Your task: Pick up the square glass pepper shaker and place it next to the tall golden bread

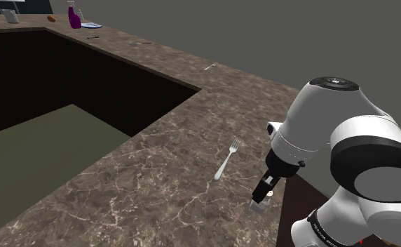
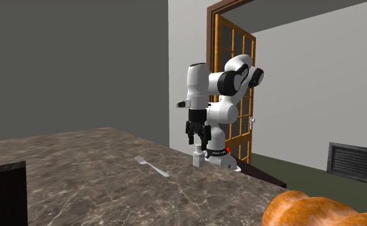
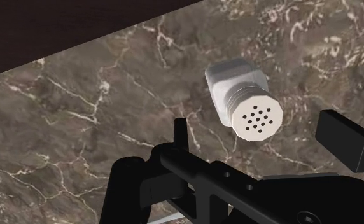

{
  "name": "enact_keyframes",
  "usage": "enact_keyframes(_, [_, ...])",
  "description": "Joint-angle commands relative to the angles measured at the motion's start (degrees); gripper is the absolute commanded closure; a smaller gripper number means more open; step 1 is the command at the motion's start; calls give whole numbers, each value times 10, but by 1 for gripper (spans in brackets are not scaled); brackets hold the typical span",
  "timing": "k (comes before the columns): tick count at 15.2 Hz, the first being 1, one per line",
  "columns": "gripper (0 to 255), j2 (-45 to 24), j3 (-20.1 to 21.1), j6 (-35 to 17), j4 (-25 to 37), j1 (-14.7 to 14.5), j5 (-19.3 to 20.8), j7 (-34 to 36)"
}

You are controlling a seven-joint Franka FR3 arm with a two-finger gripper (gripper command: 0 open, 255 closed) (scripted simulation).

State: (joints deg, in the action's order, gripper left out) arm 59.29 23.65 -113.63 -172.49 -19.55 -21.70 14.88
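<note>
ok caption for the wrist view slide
Open tool poised over a white pepper shaker with a perforated cap, on the brown marbled counter.

Light is flat and even in all three views; the shoulder view is dim, its counter (image 1: 157, 182) a muted brown whose pale veins catch a faint sheen; the recess (image 1: 73, 77) beside it falls nearly to black; the arm (image 1: 332, 126) is brightest there, shaded softly from white to grey round its curves; in the second exterior view the grey wall (image 2: 79, 58) reads dark, the pale wall (image 2: 330, 83) much lighter, the bread (image 2: 314, 212) a warm orange; in the wrist view the shaker (image 3: 238, 86) cap shines near-white; counter edges run straight to the borders.
</note>
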Motion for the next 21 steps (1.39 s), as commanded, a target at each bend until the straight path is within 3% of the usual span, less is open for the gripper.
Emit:
enact_keyframes(1, [255,0,0,0,0,0,0,0])
enact_keyframes(10, [255,0,0,0,0,0,0,0])
enact_keyframes(21, [255,29,-33,99,72,18,36,1])
